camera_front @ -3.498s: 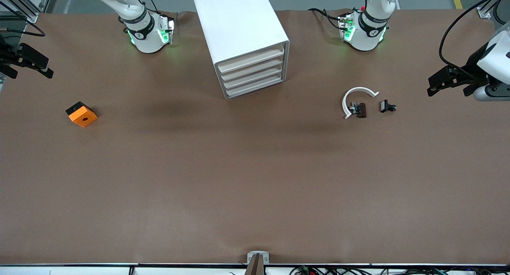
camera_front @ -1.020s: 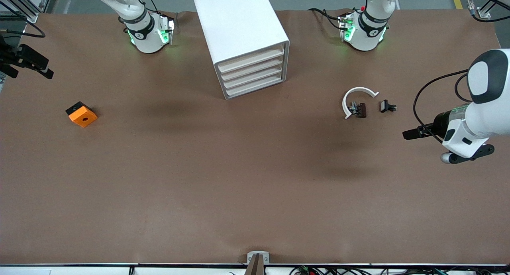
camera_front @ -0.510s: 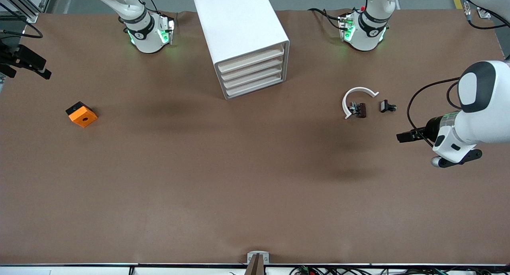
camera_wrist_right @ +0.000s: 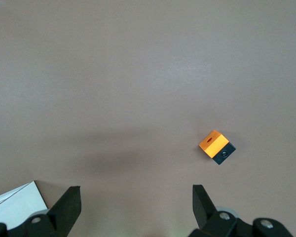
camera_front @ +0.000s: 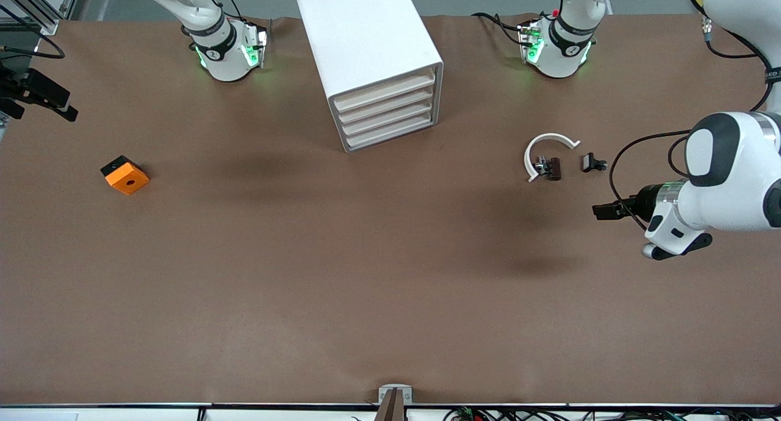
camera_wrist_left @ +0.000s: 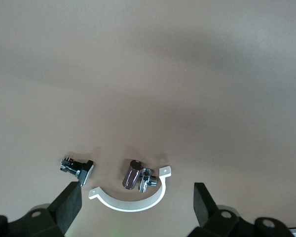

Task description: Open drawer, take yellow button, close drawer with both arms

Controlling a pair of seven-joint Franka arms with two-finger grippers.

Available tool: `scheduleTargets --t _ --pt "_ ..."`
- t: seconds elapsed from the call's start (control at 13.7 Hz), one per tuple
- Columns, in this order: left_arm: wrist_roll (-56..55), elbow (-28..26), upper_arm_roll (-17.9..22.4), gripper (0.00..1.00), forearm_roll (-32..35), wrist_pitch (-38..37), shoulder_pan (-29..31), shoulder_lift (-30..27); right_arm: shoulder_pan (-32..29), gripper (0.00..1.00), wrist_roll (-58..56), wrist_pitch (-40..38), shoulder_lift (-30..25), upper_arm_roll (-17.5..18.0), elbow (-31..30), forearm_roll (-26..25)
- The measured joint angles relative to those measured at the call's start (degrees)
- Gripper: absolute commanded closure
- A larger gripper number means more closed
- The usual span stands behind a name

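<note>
Here we found our left gripper wide open and empty over bare table, the white curved band and small dark parts near it. Our right gripper, also open and empty, waited near the orange block. All cabinet drawers stood shut; no button showed.

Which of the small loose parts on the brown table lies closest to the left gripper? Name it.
The small black clip-like part with a metal end, beside the white curved band. It lies closer to the open left gripper than the dark brown cylinder does; the orange block lies at the right arm's end.

Bare table fronts the closed drawer cabinet.
</note>
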Motion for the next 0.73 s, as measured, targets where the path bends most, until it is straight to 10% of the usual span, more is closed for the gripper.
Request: scheduleTargets --t 0.73 --pt "-32.3 -1.9 -9.3 0.0 -0.1 -1.9 -0.8 0.9 0.0 0.0 0.0 -0.1 0.0 0.0 0.0 0.0"
